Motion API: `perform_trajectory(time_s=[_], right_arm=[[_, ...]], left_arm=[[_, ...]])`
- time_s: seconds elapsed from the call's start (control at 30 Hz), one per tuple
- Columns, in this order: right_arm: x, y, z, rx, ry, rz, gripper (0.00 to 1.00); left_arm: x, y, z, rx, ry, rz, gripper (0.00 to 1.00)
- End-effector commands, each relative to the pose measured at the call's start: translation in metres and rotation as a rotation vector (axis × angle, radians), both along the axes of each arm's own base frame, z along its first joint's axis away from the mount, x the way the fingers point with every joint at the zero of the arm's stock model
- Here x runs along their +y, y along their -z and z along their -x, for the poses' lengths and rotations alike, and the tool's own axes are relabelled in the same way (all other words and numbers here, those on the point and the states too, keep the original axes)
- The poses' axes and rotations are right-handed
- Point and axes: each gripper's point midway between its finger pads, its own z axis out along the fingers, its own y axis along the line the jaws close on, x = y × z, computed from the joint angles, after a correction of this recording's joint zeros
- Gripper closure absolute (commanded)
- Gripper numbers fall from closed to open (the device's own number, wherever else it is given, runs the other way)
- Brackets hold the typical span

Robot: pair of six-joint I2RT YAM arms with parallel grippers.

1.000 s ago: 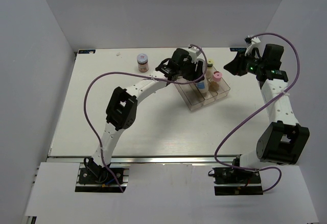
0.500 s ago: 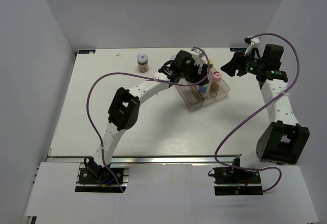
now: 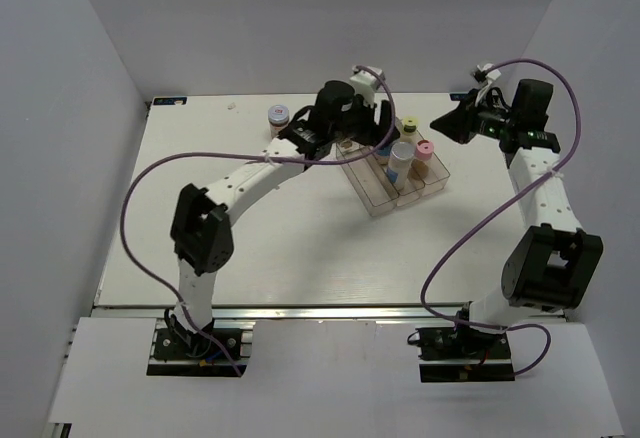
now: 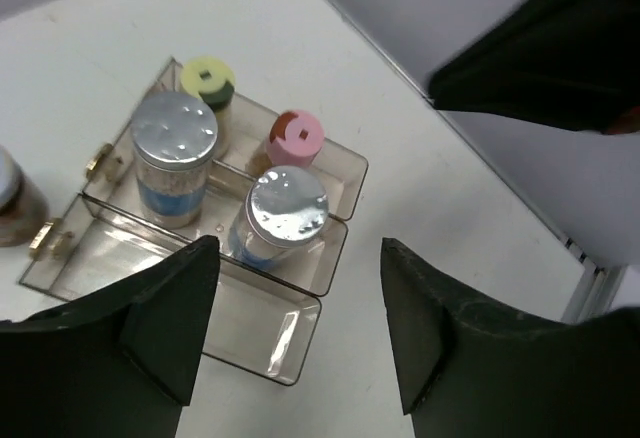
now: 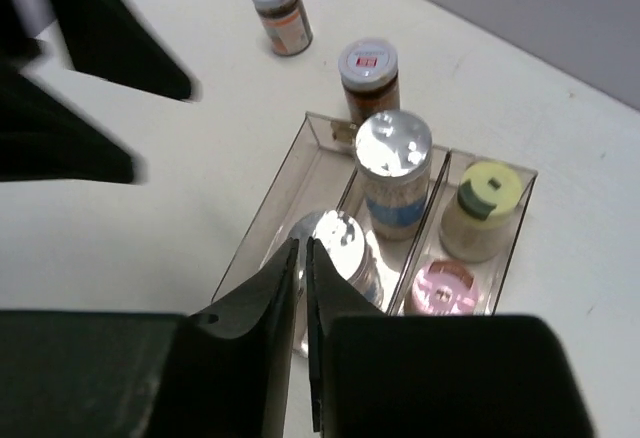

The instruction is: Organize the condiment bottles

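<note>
Fingers of the left tool stand released, while the right tool is clenched empty.

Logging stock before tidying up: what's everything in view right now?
silver-capped bottles: two, white-blue, tray's middle compartment
yellow-green-capped bottle: one, cream, tray's end compartment
pink-capped bottle: one, same compartment
brown jars: two, pale lids, on table outside tray
tray: one, clear, other end compartment empty
table: one, white
left gripper: black, open, above tray
right gripper: black, shut, empty
</note>
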Motion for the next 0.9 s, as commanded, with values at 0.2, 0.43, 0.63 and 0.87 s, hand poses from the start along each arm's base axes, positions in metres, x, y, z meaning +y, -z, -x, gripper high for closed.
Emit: perform_trajectory(time_s=[0.2,0.43,0.63,0.87], right_arm=[[0.128,-0.038,-0.067,-0.230,-0.089,0.244,0.46],[0.188,0.006,-0.152,-0.090,0.234,0.344,0.17],[0.207,0.056,-0.167,-0.105,0.411,0.428,0.11],[0.209,0.090,-0.182,-0.046,0.494,0.415,0.11]], left_arm=[[0.152,-0.043,0.012,0.045,-0.415,0.042,1.00],[0.264,0.002,0.061,0.201,-0.662,0.050,0.47],[0.289,0.019,0.099,0.257,-0.725,0.043,0.43],[0.296,0.021,0.110,0.263,-0.745,0.048,0.42]])
